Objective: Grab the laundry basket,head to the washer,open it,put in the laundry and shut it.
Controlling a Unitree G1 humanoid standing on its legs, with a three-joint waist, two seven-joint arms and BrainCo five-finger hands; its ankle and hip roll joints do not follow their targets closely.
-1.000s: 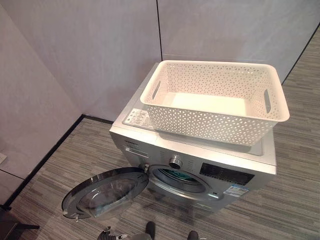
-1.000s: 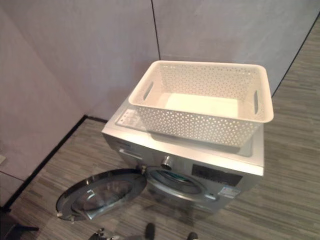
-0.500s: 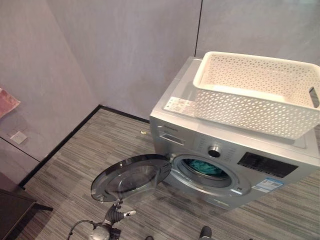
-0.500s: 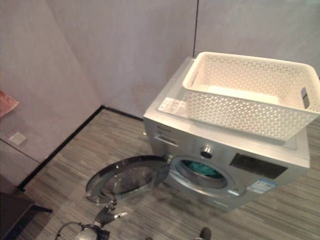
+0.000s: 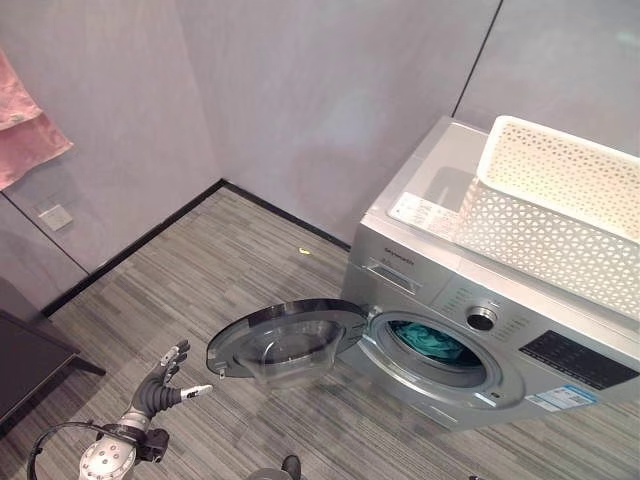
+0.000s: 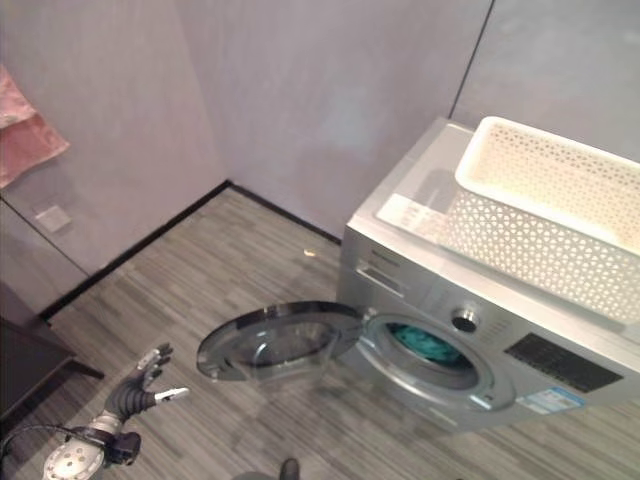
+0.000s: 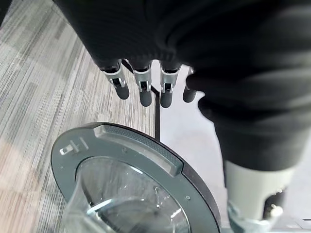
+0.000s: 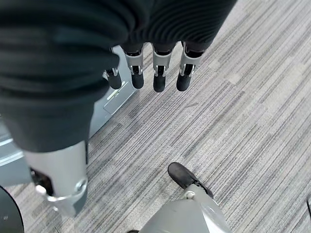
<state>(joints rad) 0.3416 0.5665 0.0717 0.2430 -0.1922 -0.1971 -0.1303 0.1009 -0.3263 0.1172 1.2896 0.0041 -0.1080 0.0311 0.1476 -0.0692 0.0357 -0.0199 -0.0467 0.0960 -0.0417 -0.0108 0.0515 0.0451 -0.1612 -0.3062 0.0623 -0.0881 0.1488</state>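
Silver front-loading washer (image 5: 480,330) standing on striped grey floor (image 5: 230,260) by grey wall panels (image 5: 330,90), at the right of the head views. White perforated laundry basket (image 5: 550,205) resting on top of the washer, toward its right side, nothing visible inside it. Round glass door (image 5: 285,340) swung fully open to the washer's left, standing upright above the floor; drum opening exposed, with teal laundry (image 5: 432,342) inside it. Pink cloth (image 5: 25,125) hanging on the wall at far left, a small wall socket (image 5: 55,216) just below it, and a dark piece of furniture (image 5: 25,365) in the lower left corner. Left hand (image 5: 160,385) low at the lower left of the head views, well apart from the door's outer rim, fingers straight and spread, holding nothing; from the left wrist camera, those fingers (image 7: 141,90) pointing over the door's rim without touching it. Right hand (image 8: 146,53) in its own wrist view hanging above bare floor, fingers straight and relaxed, holding nothing. Small yellowish speck (image 5: 304,251) on the floor near the wall.
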